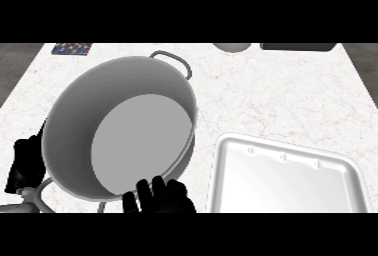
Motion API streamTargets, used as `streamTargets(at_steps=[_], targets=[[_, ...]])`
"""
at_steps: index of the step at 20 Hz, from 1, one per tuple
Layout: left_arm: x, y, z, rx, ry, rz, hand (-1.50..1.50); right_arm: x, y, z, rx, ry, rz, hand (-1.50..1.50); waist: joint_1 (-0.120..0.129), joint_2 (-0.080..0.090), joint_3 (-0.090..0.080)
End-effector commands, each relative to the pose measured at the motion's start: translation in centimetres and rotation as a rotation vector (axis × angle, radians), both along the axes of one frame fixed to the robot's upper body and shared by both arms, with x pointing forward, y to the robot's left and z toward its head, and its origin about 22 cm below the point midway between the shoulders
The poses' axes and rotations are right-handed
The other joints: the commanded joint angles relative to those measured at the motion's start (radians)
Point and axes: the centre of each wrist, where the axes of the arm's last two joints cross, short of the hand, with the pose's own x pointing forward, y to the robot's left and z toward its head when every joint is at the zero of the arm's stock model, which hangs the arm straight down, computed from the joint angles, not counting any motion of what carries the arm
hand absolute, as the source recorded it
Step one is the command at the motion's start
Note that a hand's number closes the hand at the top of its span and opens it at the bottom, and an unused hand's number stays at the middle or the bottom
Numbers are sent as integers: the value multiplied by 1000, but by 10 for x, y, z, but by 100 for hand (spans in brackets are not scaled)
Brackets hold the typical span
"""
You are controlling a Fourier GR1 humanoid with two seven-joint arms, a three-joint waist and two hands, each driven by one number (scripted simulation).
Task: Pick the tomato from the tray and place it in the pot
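Right hand (pixel 159 199) at pot (pixel 118 125) near rim, fingers up, apparently holding nothing. Tomato not visible: tray (pixel 284 175) at right shows white only, pot floor bare. Left hand (pixel 26 165) by pot's left wall, fingers unclear.

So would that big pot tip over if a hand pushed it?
Probably not: the pot looks wide with a broad flat bottom. It looks like stiff metal, so likely heavy. On the smooth counter it would probably slide rather than roll.
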Motion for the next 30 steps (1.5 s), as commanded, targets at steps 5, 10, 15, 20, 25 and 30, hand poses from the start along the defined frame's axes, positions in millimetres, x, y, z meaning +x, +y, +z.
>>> streamTargets(at_steps=[5, 10, 15, 20, 25, 30], targets=[[5, -6, 4, 8, -15, 3, 0, 38, 13, 36, 201, 13, -151, 150, 4, 9, -1], [1, 10, 11, 2, -17, -15, 0, 68, 23, 54, 227, 4, -148, 150, 2, 10, 0], [-13, 5, -8, -3, -4, 0, 0, 110, 30, 50, 183, 19, -177, 150, -7, 11, 0], [2, -1, -1, -11, -24, -15, 0, 159, 37, 25, 171, 48, -172, 150, 3, 18, 0], [-4, 11, 5, -6, -13, -9, 0, 213, 22, 15, 65, 62, -169, 150, -1, 19, 1], [4, -1, 12, 4, -28, -27, 0, 225, 19, -10, 157, 110, -233, 150, 47, 28, 1]])
